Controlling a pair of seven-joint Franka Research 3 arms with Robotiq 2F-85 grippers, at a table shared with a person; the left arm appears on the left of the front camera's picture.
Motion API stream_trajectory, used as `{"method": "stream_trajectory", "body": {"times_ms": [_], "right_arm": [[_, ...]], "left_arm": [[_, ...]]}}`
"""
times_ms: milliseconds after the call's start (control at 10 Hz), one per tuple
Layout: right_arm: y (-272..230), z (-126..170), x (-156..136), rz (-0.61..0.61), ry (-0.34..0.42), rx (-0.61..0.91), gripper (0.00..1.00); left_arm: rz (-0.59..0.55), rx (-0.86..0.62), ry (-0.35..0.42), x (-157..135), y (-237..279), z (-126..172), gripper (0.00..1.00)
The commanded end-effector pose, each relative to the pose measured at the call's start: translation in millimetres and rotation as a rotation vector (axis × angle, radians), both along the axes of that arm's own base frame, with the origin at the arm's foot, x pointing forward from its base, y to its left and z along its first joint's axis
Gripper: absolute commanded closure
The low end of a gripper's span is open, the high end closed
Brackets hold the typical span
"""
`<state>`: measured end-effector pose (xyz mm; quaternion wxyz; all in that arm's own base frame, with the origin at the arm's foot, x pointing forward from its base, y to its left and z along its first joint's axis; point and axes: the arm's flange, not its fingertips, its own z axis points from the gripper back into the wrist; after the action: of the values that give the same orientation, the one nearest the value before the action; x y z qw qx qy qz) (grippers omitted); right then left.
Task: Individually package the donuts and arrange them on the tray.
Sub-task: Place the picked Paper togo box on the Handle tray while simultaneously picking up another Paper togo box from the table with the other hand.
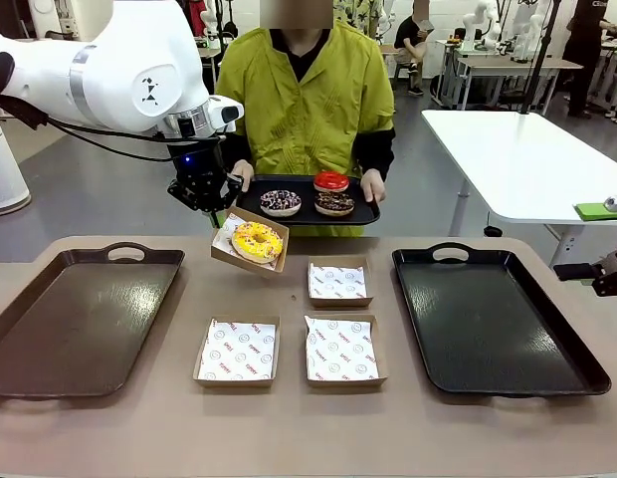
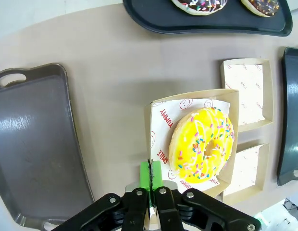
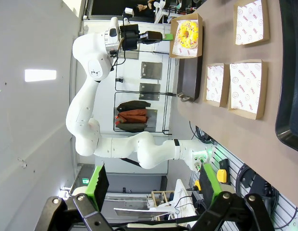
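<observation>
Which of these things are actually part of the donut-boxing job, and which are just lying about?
Job: yellow-iced donut in its cardboard box, held by left claw; red-iced donut, chocolate donuts on person's tray; empty boxes; brown tray; black tray.
Lying about: white table.

Donut in a box at the left pincer above the desk, three boxes before it, left tray and right tray flanking, person's tray of donuts behind.
</observation>
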<state>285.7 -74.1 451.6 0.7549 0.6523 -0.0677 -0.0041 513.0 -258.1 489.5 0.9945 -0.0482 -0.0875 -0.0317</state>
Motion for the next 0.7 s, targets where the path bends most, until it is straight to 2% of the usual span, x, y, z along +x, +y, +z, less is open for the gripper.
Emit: {"method": "stream_trajectory", "body": {"times_ms": [0,300,400,500,600], "right_arm": [[0,0,2,-0.001,-0.008,0.017,0.0],[0,0,0,0.0,0.0,0.0,0.0],[14,9,7,-0.021,-0.009,-0.071,0.0],[27,22,22,-0.043,0.031,-0.156,0.0],[41,35,39,-0.063,0.033,-0.234,0.0]], "left_arm": [[0.001,0.001,-0.011,1,2,2,1.0],[0.0,0.0,0.0,0,0,0,0.99],[0.023,0.012,-0.022,-3,13,4,0.99],[0.029,0.057,-0.033,-3,31,15,0.99],[0.045,0.091,-0.032,-10,52,22,0.99]]}}
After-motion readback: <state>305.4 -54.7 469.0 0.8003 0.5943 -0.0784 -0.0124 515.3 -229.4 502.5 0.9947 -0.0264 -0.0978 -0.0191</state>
